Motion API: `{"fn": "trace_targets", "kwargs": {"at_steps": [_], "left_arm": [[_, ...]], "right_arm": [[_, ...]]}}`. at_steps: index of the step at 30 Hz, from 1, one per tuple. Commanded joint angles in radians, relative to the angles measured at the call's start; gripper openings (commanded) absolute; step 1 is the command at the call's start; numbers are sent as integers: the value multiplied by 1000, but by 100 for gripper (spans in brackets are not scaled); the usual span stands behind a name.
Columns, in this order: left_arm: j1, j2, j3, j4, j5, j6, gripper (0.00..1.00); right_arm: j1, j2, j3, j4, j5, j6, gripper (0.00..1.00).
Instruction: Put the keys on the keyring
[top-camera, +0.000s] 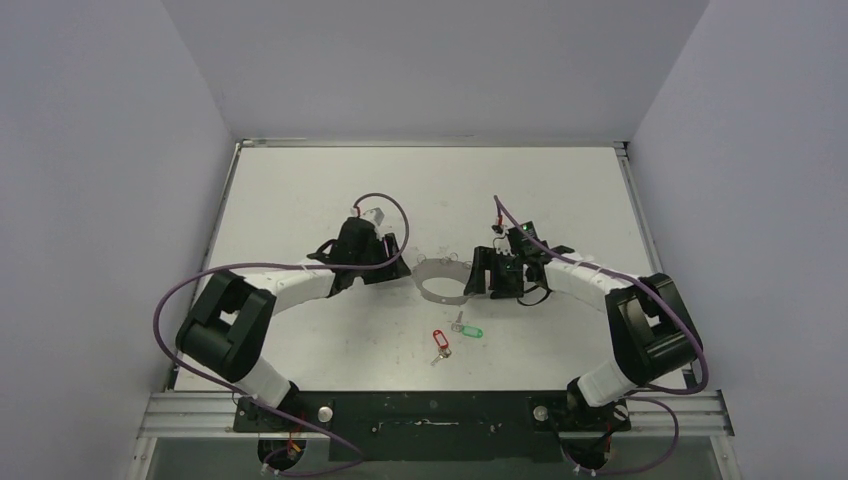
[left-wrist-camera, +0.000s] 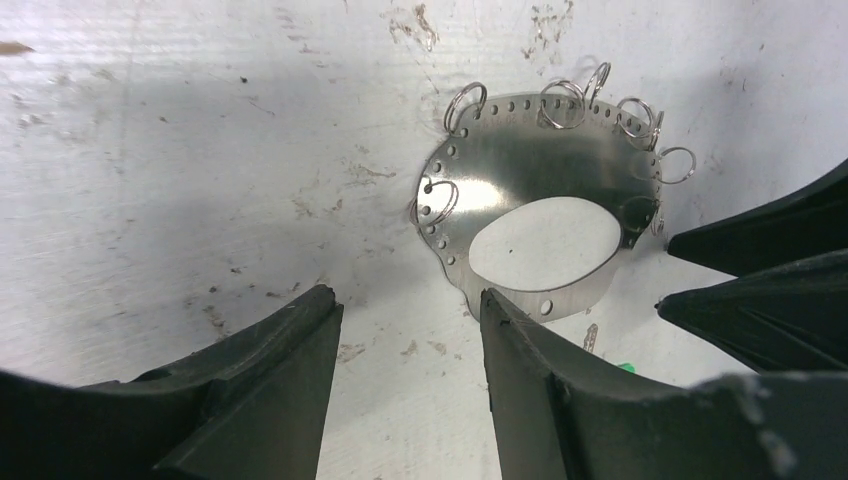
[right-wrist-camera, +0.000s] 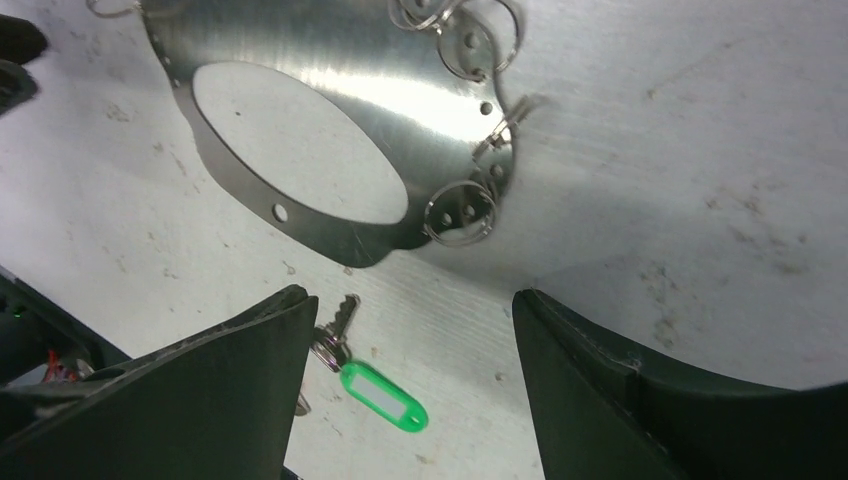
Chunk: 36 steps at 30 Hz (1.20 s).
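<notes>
Top external alone shows red-tagged key (top-camera: 441, 342); left tool (left-wrist-camera: 408, 300), right tool (right-wrist-camera: 410, 297) released, flanking keyring (left-wrist-camera: 520, 165)

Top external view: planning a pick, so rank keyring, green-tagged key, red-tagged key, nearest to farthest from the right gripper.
1. Shiny perforated steel keyring, beside the right gripper.
2. Green-tagged silver key, toward the bases.
3. Red-tagged silver key, farther left.

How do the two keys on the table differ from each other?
Colour: the red-tagged key against the green-tagged key. Place: the green-tagged key lies nearer the keyring, the red-tagged key nearer the arm bases. Pose: in the top view the green tag lies crosswise, the red tag nearly lengthwise. Both lie loose on the table, not on the keyring.
</notes>
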Motion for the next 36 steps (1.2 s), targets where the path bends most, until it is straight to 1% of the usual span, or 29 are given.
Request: {"fn": "trace_targets", "kwargs": {"at_steps": [1,8,15,21,28,34,36], "left_arm": [[-5,-64,5,-43,-81,61,52],[-12,13,1,84,24,5,51],[-45,101,35,120,33,-15,50],[-51,112,35,129,26,-17,49],[-51,117,33,154,41,-27,48],[-51,115,27,178,44,-33,46],[-51,113,27,176,44,-31,46]], "right_arm": [[6,-48,72,-139,129,-50,74],[6,50,105,-115,106,-14,74],[7,95,127,-86,89,2,74],[7,103,149,-92,114,-10,73],[13,132,158,-73,85,-4,66],[15,140,158,-62,92,-4,64],[15,148,173,-69,104,-8,62]]}}
